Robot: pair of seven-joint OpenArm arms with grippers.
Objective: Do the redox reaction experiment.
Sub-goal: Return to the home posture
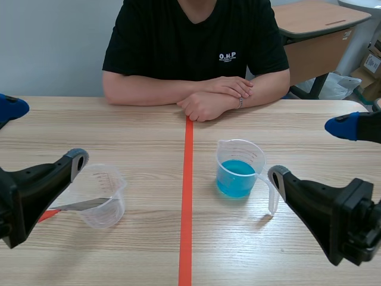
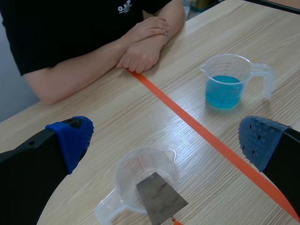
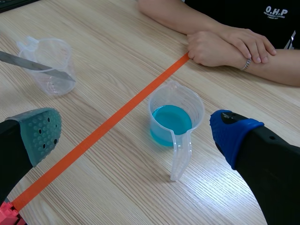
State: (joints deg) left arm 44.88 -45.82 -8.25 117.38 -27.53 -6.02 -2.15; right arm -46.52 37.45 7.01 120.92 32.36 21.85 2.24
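A clear measuring cup of blue liquid (image 1: 240, 170) stands right of the tape line, its handle toward me. Left of the line stands an empty clear cup (image 1: 102, 195) with a grey metal strip (image 1: 80, 205) leaning in it, the strip's red end outside the rim. My left gripper (image 1: 41, 134) hangs open above and just short of the empty cup (image 2: 136, 171) and strip (image 2: 159, 197). My right gripper (image 1: 312, 152) is open, low and near the blue cup (image 3: 171, 124), whose handle (image 3: 180, 154) is still beyond its fingers.
A person sits across the table with folded hands (image 1: 211, 98) resting at the far end of the orange tape line (image 1: 187, 202). A wooden desk (image 1: 315, 24) stands behind at the right. The empty cup (image 3: 51, 70) is far to the side in the right wrist view.
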